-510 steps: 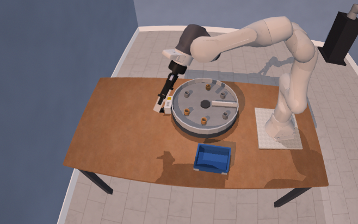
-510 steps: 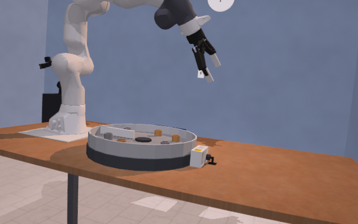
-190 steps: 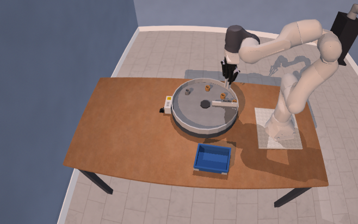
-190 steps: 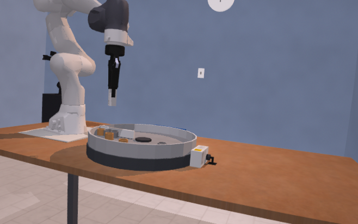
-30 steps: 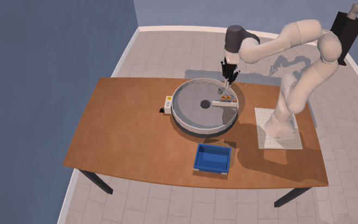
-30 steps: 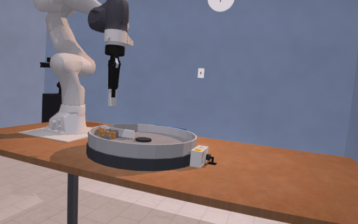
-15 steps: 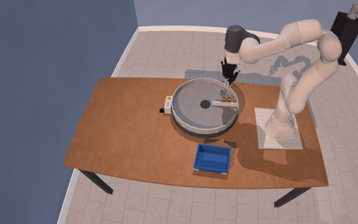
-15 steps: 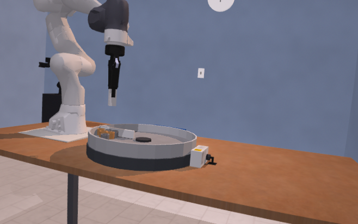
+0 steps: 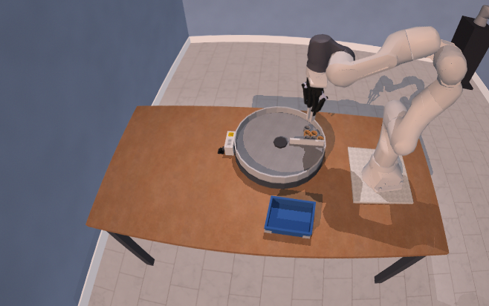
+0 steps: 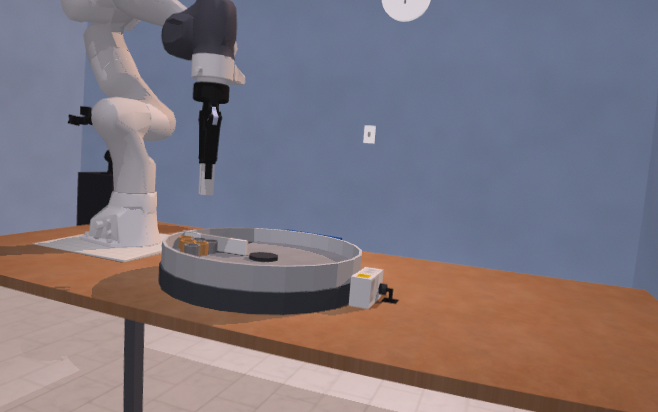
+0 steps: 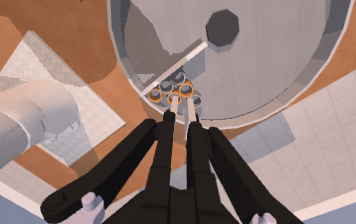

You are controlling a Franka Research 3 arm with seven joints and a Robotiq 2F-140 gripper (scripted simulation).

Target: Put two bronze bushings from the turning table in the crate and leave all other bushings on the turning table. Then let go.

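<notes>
- Your claw (image 10: 206,187) hangs well above the turning table (image 10: 260,280), over its rim nearest the arm's base. The fingers are drawn nearly together, with only a slim gap, and they grasp nothing.
- Below the claw you see the bronze bushings (image 11: 172,93) bunched with grey bushings (image 11: 166,85) against a pale guide bar (image 9: 305,141), close to the table's wall.
- The blue crate (image 9: 290,216) sits on the brown worktop (image 9: 178,193), in front of the turning table and apart from it. No bushing lies inside it.
- A small white box (image 10: 366,286) touches the turning table's side.
</notes>
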